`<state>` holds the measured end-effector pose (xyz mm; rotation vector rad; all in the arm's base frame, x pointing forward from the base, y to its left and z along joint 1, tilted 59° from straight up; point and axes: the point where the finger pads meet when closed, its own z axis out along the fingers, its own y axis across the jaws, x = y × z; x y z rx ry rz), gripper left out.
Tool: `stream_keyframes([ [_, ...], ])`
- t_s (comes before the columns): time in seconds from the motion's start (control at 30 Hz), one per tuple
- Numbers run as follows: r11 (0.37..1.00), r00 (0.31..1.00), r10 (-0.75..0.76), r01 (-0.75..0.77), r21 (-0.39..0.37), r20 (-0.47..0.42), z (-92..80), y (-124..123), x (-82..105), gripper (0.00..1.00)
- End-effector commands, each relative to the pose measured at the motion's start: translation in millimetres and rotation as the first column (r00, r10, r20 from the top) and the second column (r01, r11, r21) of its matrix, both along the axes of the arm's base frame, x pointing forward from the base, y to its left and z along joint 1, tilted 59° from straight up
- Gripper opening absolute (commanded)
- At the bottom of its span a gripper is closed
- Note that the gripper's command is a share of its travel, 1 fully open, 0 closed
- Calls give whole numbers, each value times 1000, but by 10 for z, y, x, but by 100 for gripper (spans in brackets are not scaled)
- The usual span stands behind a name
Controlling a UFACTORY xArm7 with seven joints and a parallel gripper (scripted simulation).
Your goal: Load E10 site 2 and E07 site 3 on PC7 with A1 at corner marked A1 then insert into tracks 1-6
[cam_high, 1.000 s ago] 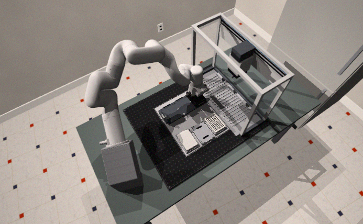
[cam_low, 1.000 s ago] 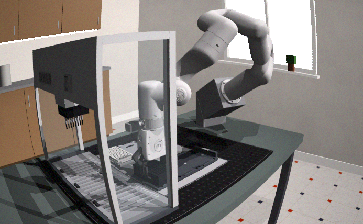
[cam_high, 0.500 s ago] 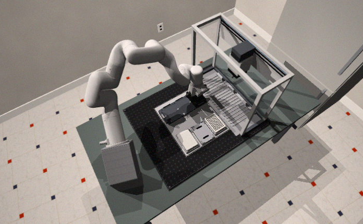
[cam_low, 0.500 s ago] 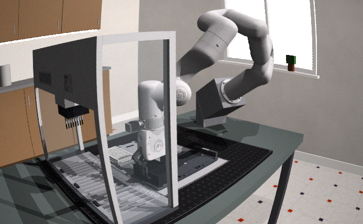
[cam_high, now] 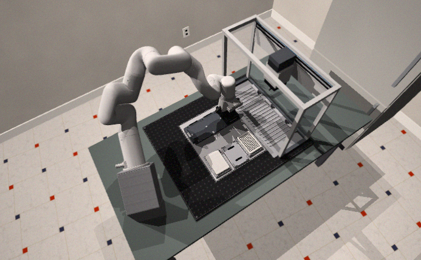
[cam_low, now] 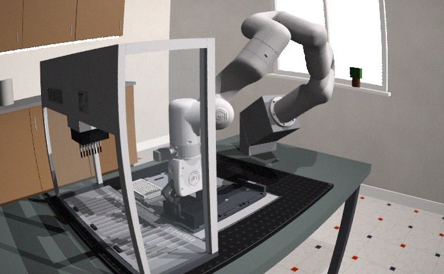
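One deep-well block E07 (cam_low: 196, 209), frame centre, on carrier PC7 (cam_high: 205, 126)'s rail-end site; my gripper (cam_low: 173, 200) released, fingers spread beside it. Risk: lifting snags it, unseating it from the locators.

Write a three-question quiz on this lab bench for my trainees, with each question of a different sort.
1. True or false: the long dark tray is already pushed into the rails.
2. Which nest in the row beside the tray holds no plate? A the one nearest the arm's base; B the middle nest; C the farthest one.
3. Is the claw open or shut?

Key: 1 false, the tray lies in front of the rails. 2 B. 3 open.
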<state>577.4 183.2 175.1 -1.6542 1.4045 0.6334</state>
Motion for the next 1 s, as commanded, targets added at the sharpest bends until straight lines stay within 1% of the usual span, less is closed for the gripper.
stream_keyframes([
  [0.0, 1000, 1000, -4, 4, -1, 1, 12, -33, 11, 100],
  [0.97, 1000, 1000, -4, 4, -1, 1, 241, -416, -55, 100],
])
